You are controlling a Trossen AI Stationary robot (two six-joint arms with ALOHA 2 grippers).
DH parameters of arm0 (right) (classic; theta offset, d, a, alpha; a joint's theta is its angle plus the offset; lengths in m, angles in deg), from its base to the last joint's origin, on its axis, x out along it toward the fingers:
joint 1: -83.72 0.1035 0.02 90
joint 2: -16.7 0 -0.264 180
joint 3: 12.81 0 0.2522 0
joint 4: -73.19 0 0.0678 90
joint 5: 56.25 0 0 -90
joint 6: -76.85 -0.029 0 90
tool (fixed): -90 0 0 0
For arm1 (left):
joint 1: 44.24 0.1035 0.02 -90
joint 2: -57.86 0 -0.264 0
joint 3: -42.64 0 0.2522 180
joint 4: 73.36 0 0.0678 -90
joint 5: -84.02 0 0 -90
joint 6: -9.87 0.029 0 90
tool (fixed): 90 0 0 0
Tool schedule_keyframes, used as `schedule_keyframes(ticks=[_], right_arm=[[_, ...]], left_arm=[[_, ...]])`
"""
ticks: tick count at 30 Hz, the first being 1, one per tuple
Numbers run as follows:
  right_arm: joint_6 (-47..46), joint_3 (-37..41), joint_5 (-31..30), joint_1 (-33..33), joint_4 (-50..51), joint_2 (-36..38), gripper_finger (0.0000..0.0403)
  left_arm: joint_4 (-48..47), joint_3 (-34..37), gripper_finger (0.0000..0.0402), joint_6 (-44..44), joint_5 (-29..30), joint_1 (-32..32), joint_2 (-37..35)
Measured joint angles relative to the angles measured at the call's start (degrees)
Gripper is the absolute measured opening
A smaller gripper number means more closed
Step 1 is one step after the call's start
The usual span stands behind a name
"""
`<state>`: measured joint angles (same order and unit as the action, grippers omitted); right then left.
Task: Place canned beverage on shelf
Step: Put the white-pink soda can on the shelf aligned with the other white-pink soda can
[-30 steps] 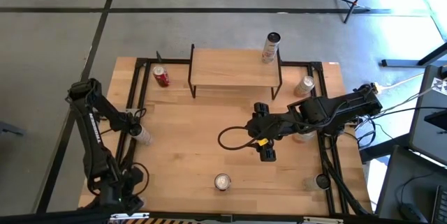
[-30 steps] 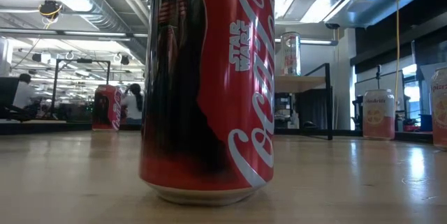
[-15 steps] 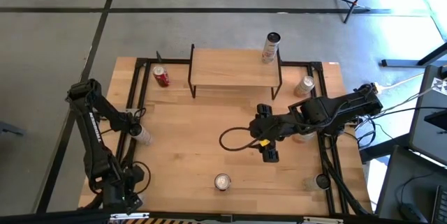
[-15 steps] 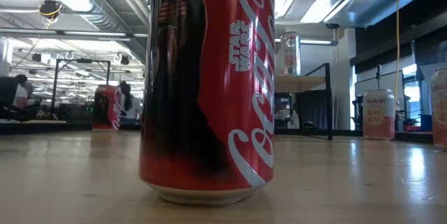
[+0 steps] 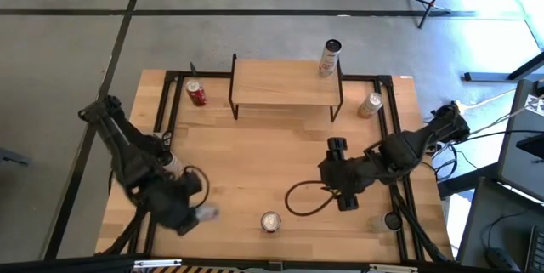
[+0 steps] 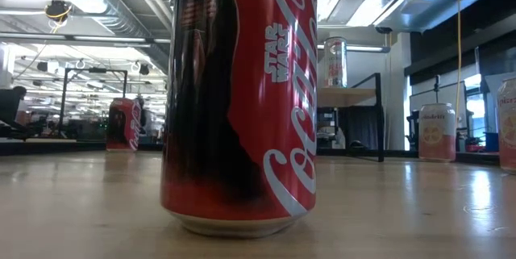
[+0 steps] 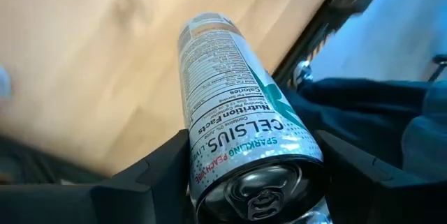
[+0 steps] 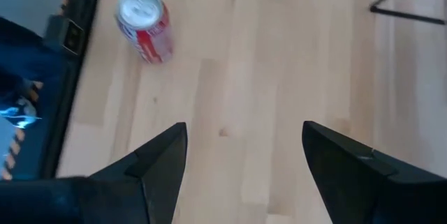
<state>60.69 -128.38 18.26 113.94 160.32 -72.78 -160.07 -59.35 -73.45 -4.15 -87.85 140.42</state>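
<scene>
- Celsius can [image 7: 241,147] sits between the left gripper's [image 5: 194,209] fingers, clasped, lower left of the high view; shelf [image 5: 285,83] stands top centre, well apart
- Right gripper [image 8: 241,165] spread, empty, above bare table [image 5: 246,162] near a red Coca-Cola can [image 8: 144,23]
- Risk: the can appears tilted in the grip; it may slip in transit or tip over on the shelf

left hand [image 7: 255,175] | clamped on Celsius can [image 7: 234,140] | above tabletop [image 7: 105,56]

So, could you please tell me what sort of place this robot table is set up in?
Probably an open-plan lab or workshop in an industrial building: the low view shows exposed ceiling ducts and rows of desks behind the table, and the high view shows a bare concrete floor.
</scene>
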Motion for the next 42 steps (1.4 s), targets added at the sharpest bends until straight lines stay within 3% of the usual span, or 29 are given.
schedule_keyframes(ticks=[6, 16, 23, 29, 36, 42], right_arm=[[-5.67, 11.77, -2.53, 1.85, -3.3, 7.6, 0.0269], [-11.37, 34.21, -7.66, 1.58, -20.83, 23.28, 0.0269], [-12.23, 42.68, -12.19, 1.34, -31.55, 26.35, 0.0269], [-10.2, 49.98, -11.3, -4.42, -44.61, 25.49, 0.0264], [-5.27, 57.46, -2.45, -11.55, -62.85, 21.59, 0.0188], [-4.48, 59.14, 0.19, -13.49, -67.65, 16.29, 0.0088]], left_arm=[[-0.86, -3.78, 0.0236, 14.78, 0.44, 9.8, 1.06], [-2.57, -13.28, 0.0236, 39.85, 0.83, 24.86, 8.92], [-1.88, -18.33, 0.0236, 53.69, -2.73, 32.36, 16.47], [-1.22, -20.43, 0.0236, 60.99, -5.44, 36.07, 21.53], [5.3, -20.45, 0.0235, 66.66, -7.09, 37.63, 24.89], [7.44, -20.47, 0.0235, 68.49, -7.33, 38.44, 26.82]])
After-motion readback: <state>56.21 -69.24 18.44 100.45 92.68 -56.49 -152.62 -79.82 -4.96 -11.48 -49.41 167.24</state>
